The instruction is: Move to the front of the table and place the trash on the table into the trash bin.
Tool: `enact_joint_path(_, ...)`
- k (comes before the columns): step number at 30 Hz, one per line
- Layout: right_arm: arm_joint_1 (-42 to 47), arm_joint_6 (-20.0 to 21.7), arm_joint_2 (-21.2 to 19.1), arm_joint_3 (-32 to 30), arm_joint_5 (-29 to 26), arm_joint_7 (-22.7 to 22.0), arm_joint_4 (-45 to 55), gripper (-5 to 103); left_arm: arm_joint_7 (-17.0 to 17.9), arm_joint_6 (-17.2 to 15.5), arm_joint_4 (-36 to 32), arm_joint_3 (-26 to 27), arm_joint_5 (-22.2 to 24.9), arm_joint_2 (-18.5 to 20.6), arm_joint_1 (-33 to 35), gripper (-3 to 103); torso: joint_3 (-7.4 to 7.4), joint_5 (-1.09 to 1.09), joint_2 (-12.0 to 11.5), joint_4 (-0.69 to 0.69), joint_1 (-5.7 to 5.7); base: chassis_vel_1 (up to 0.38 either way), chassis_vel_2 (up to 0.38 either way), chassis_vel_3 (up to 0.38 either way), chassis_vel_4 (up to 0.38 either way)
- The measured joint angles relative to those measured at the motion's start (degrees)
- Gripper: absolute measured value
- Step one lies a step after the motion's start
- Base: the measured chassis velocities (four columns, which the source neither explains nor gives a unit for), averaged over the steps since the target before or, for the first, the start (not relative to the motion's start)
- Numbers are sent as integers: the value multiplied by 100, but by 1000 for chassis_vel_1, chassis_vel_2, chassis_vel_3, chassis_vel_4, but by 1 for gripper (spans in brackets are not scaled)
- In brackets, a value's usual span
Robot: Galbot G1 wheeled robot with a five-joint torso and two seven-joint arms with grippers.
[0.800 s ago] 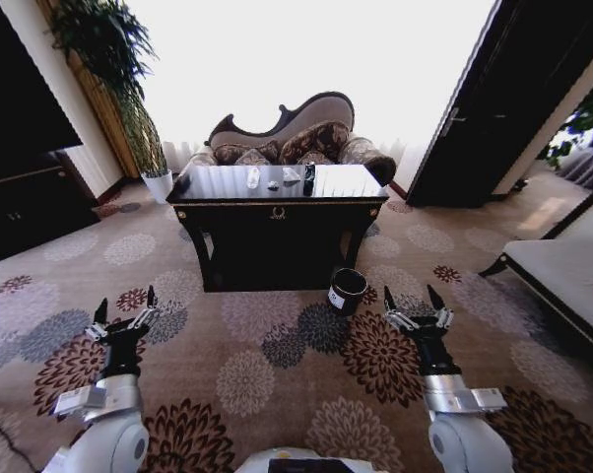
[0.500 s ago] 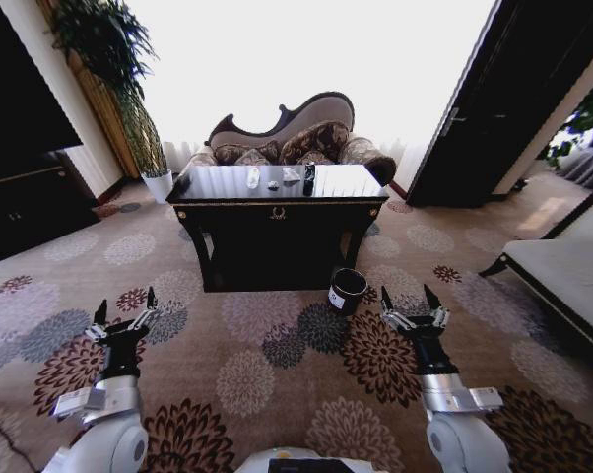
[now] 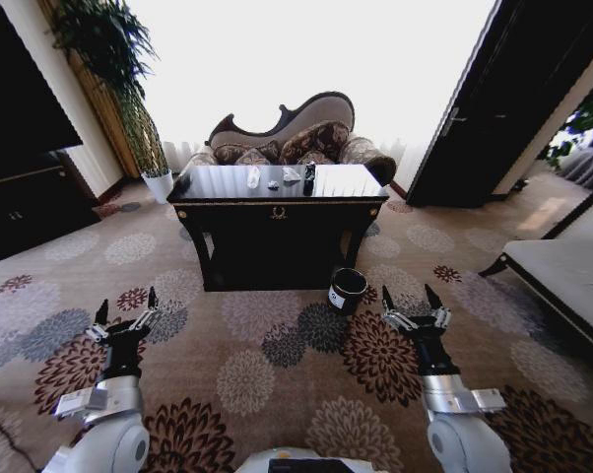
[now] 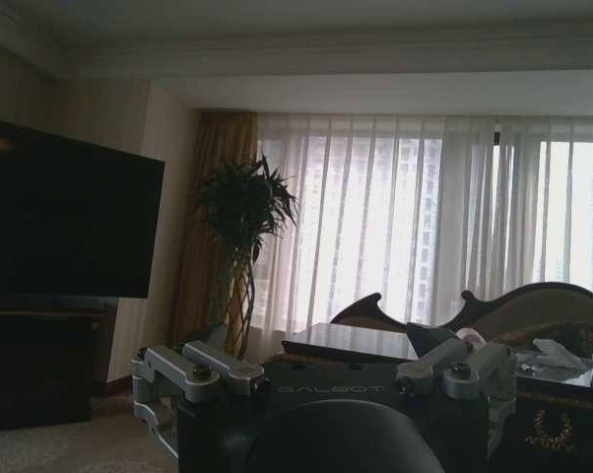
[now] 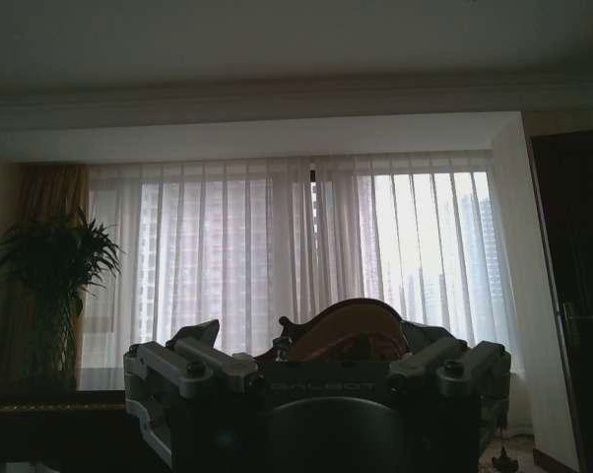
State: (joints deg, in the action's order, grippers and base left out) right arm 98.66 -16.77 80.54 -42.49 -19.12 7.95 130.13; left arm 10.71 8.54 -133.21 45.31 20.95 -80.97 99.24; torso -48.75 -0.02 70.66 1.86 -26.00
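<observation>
Head view looks down from afar at the table (image 3: 277,197); both low wrist views face the curtained window (image 5: 316,246)

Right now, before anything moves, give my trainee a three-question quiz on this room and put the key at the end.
1. True or false: the bin stands on the table.
2. Which item lies farthest toward the robot's left on the table? A) bottle B) can C) paper wad
3. Fill in: the left tool and the right tool both hang over the ____, short of the table, fingers spread.

Key: 1 false, it sits on the carpet by the table's front right leg. 2 A. 3 carpet.
</observation>
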Motion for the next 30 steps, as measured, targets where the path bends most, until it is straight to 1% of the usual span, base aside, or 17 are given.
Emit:
enact_joint_path(8,49,25,-18,-119,-127,24,54,100,-22,9,-15,19,3,26,4,100,0,0,0,0,0,0,0,0,0)
enact_joint_path(13,40,44,-35,-98,-150,25,54,100,-4,-1,-44,18,-16,43,6,100,0,0,0,0,0,0,0,0,0)
enact_joint_path(18,4,82,-49,-52,-150,25,41,100,-1,-62,-52,0,62,67,-7,100,0,0,0,0,0,0,0,0,0)
enact_joint_path(24,-14,226,-76,-142,-114,40,90,100,-7,-164,-152,66,225,175,-41,100,0,0,0,0,0,0,0,0,0)
enact_joint_path(30,11,369,-78,-237,-53,101,158,100,-72,-205,-201,86,254,244,-52,100,0,0,0,0,0,0,0,0,0)
